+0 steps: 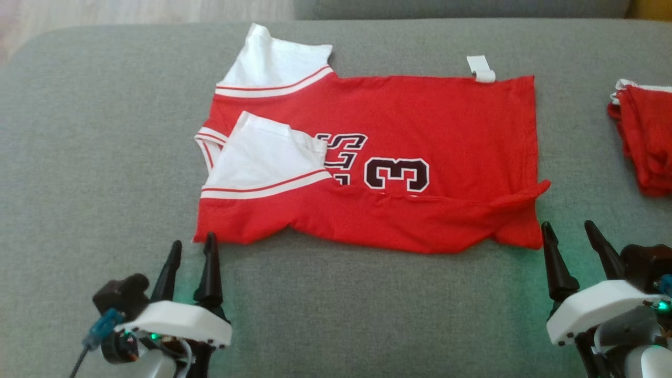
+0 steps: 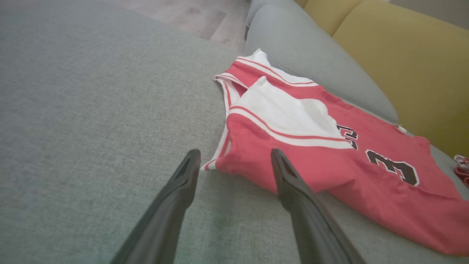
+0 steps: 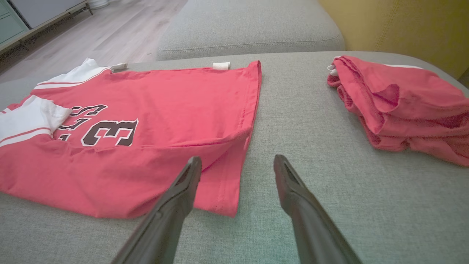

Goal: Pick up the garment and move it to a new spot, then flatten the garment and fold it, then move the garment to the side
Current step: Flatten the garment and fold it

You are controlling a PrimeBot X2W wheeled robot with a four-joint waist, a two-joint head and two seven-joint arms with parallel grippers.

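- Red shirt [image 1: 420, 115], white sleeves, black 3, near edge folded over, in the middle of the sofa [image 1: 79, 157].
- Left gripper [image 1: 193, 240] and right gripper [image 1: 568, 224]: fingers apart, empty, by its near corners.
- Sofa is grey; wood floor [image 3: 110, 25] beyond.

Looks from the head forward and steeply down on the grey fabric sofa seat [image 1: 105, 157], taking in the whole red jersey with white sleeves [image 1: 420, 115]. From the left wrist, sits low and close, facing along the left tool [image 2: 234, 152] toward the jersey's sleeve end. From the right wrist, equally low, faces its hem corner past the right tool [image 3: 237, 158]. Shared by all three: jersey and seat.
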